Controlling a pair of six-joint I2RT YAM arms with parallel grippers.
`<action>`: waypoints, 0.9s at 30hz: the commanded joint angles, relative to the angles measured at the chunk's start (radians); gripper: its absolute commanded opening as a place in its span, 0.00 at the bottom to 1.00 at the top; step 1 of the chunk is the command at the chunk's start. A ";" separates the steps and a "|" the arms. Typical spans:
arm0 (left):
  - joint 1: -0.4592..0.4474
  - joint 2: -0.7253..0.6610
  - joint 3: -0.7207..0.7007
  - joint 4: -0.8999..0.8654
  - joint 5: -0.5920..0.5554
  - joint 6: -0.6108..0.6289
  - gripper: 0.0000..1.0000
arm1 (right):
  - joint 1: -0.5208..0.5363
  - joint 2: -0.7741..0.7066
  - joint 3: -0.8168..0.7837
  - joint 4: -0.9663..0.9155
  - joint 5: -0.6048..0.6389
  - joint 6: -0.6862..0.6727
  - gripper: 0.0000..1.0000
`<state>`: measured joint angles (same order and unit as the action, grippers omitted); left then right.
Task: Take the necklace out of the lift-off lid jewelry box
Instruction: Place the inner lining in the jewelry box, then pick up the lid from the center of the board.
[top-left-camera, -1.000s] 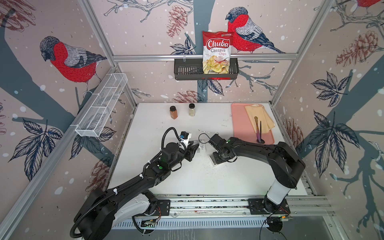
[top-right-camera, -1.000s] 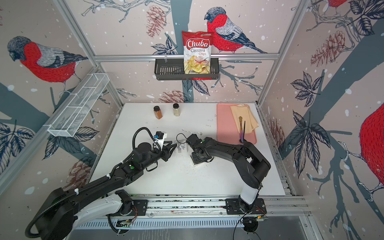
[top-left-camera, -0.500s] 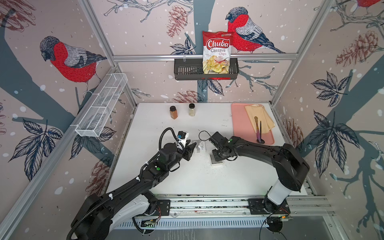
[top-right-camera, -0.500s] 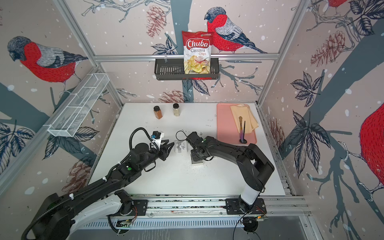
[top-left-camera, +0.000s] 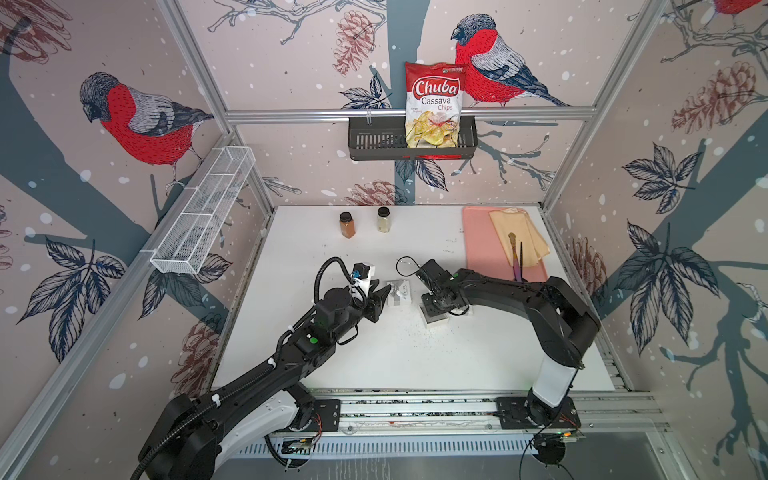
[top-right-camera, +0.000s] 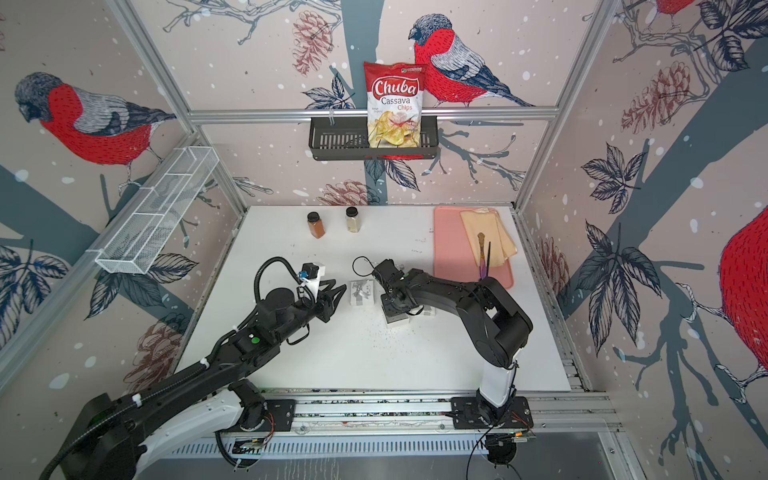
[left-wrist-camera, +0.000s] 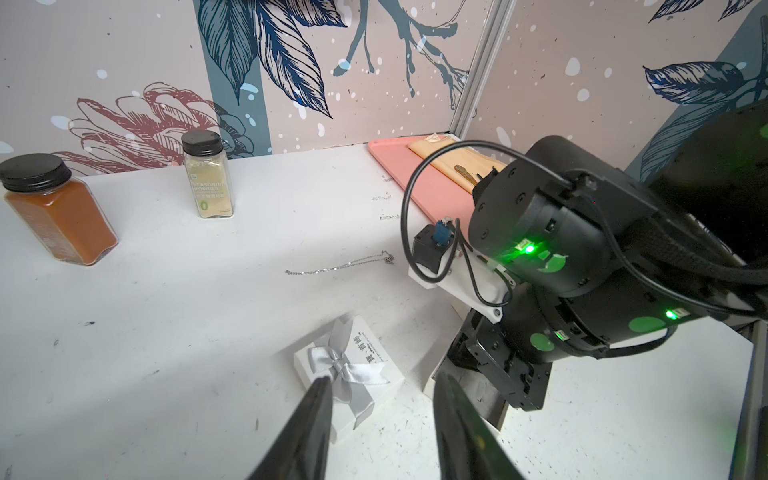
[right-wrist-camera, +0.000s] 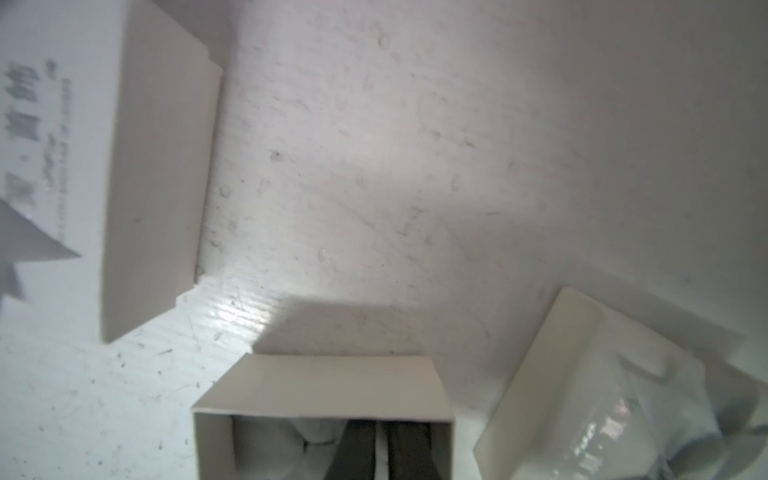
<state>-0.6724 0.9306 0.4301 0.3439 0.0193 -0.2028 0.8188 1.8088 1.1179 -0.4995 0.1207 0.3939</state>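
Barely changed tbh: right gripper (right-wrist-camera: 380, 432) still pressed together inside the open jewelry box (right-wrist-camera: 324, 382), thin chain (right-wrist-camera: 318, 442) on the table well behind it; left gripper (left-wrist-camera: 384, 378) spread.

Top views: high, front, looking down over whole table (top-left-camera: 395, 365). Wrist views close, sharing ribboned box (left-wrist-camera: 374, 353).

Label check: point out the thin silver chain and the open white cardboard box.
thin silver chain (left-wrist-camera: 340, 265), left wrist view, middle of its length.
open white cardboard box (right-wrist-camera: 322, 384), right wrist view, outer wall.
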 joint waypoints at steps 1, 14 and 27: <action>0.002 0.006 -0.004 0.013 -0.018 0.000 0.44 | 0.005 -0.024 -0.001 0.005 0.004 -0.029 0.13; 0.004 0.075 0.019 0.048 -0.003 0.009 0.55 | -0.107 -0.194 -0.006 -0.102 0.086 -0.011 0.69; 0.011 0.071 0.004 0.041 -0.012 0.028 0.66 | -0.179 -0.099 -0.027 -0.073 0.066 0.005 0.90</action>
<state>-0.6636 1.0016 0.4389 0.3595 0.0185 -0.1833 0.6411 1.6978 1.0840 -0.5812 0.1898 0.3908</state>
